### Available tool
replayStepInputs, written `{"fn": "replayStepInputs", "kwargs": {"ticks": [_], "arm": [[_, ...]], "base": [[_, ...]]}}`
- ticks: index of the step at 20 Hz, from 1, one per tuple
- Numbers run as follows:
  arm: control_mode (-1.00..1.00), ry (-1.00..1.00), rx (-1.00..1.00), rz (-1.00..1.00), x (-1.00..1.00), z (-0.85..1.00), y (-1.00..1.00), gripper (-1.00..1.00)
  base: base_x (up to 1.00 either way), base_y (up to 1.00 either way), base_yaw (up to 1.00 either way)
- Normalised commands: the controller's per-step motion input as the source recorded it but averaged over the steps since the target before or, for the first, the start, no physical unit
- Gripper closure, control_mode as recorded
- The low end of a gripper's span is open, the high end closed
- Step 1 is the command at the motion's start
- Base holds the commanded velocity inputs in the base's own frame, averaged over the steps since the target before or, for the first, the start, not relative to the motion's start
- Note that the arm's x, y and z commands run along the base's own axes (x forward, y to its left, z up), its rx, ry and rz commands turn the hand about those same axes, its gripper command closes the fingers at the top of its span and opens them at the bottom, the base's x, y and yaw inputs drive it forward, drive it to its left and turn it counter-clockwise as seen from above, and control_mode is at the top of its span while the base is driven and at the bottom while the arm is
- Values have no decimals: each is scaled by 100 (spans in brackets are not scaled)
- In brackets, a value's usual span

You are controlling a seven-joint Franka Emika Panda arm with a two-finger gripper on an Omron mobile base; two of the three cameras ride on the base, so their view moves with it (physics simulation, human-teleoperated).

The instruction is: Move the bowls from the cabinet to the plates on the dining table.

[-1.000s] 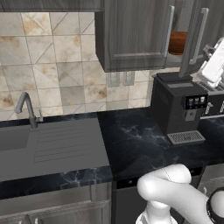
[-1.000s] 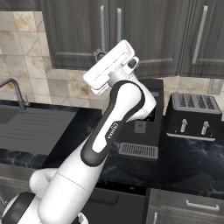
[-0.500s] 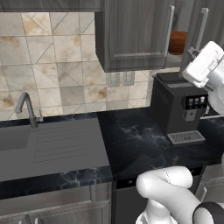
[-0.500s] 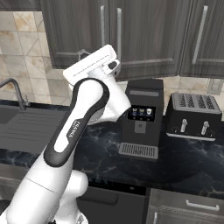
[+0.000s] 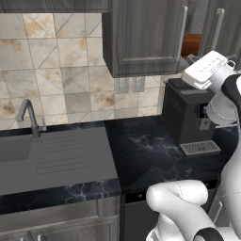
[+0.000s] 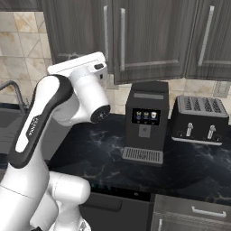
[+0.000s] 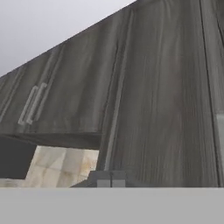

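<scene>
A brown bowl sits inside the dark wood-grain wall cabinet, seen in the left base view as a rounded brown shape in the gap between two doors with long silver bar handles; only a slice of it shows, so how it rests on the shelf cannot be told. Just below and in front of that gap the robot's white hand is raised, its flat end turned toward the cabinet. In the hand view the gripper sits at the bottom with its two small finger tips pressed together and nothing between them; they point up along a door front, close to a long vertical handle, with pale tile showing under the cabinet's lower edge. In the right base view the cabinet's right door stands ajar, swung out in front of the left one. Under it, on the black marbled counter, stands a black coffee machine with a drip grate at its foot, and beside that a black toaster. Further left in the left base view lie a grey sink with a ribbed drainer and a curved tap, against a beige tiled wall.
</scene>
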Motion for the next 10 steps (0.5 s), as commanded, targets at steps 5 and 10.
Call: {"fn": "replayStepInputs", "kwargs": {"ticks": [5,10], "arm": [[-100,37,-1,-1,5,0,13,100],[-100,36,-10,0,9,-3,3,100]], "base": [[0,0,0],[0,0,0]]}}
